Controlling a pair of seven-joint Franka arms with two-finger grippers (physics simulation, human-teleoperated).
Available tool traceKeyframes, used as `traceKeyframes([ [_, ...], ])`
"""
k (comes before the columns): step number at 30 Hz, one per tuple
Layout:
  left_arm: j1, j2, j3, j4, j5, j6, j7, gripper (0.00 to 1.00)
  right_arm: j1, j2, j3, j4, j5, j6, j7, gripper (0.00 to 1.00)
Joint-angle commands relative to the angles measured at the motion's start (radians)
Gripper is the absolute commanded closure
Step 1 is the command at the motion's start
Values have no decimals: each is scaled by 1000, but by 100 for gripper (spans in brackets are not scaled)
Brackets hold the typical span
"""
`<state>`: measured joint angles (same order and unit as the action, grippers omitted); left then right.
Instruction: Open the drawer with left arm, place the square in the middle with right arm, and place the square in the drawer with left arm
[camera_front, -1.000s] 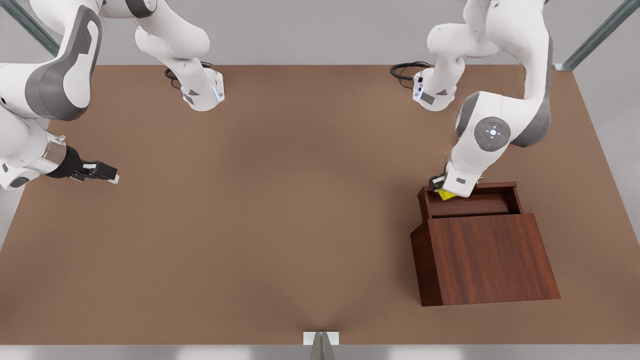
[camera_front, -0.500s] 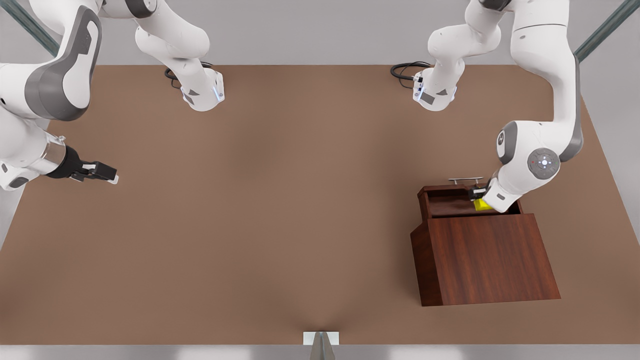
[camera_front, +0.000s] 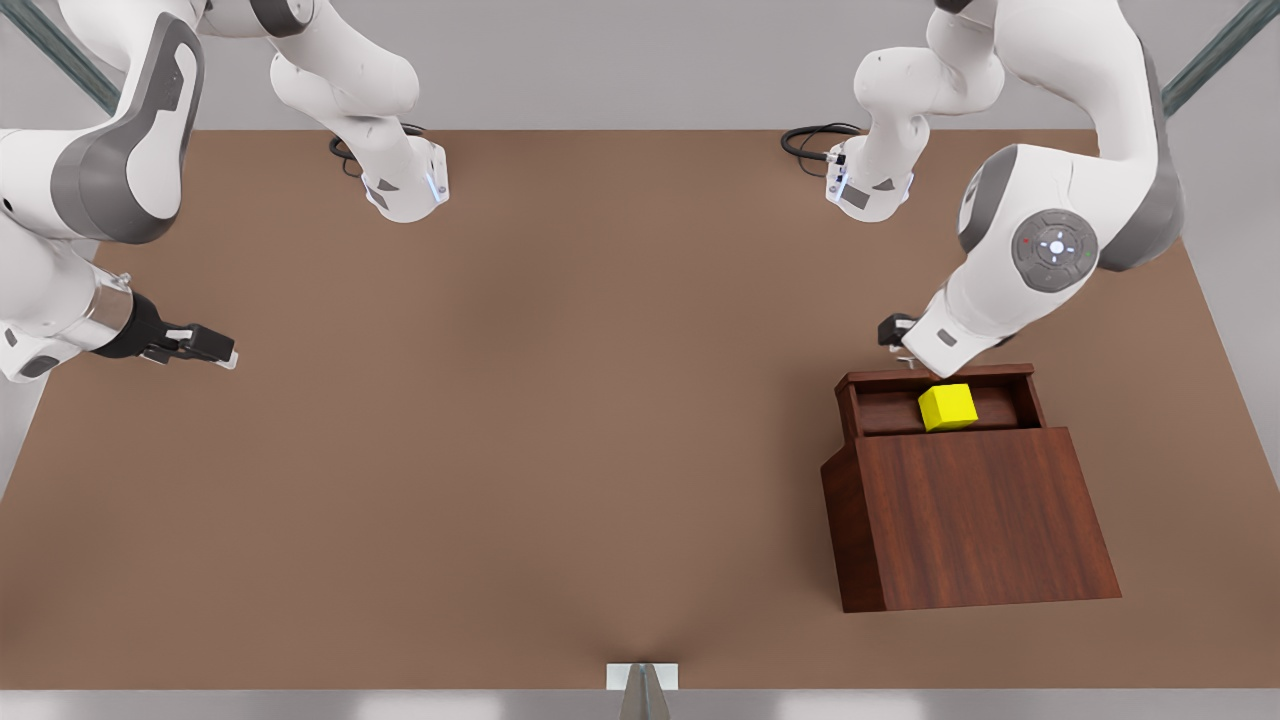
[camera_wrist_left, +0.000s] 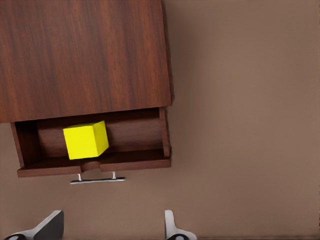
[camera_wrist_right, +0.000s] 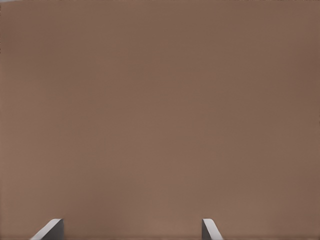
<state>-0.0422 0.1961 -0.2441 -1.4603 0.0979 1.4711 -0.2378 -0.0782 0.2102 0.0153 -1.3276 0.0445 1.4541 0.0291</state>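
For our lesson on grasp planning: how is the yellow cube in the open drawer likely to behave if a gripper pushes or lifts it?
The square has flat faces and sits flush in the drawer, so it should slide, not roll. Its sharp, unsagging edges suggest stiffness. The plain faces may be slippery; weight cannot be judged.

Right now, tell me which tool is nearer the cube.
Left. The left tool hangs just past the drawer holding the cube; the right tool waits across the table.

Soft even overhead light, faint diffuse shadows on tabletop (camera_front: 560, 420), no glare, slight blur.
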Motion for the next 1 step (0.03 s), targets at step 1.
traceKeyframes([
  [1, 1, 2, -1, 6, 0, 0, 0, 0, 0, 0, 0, -1, 0, 0, 0, 0],
])
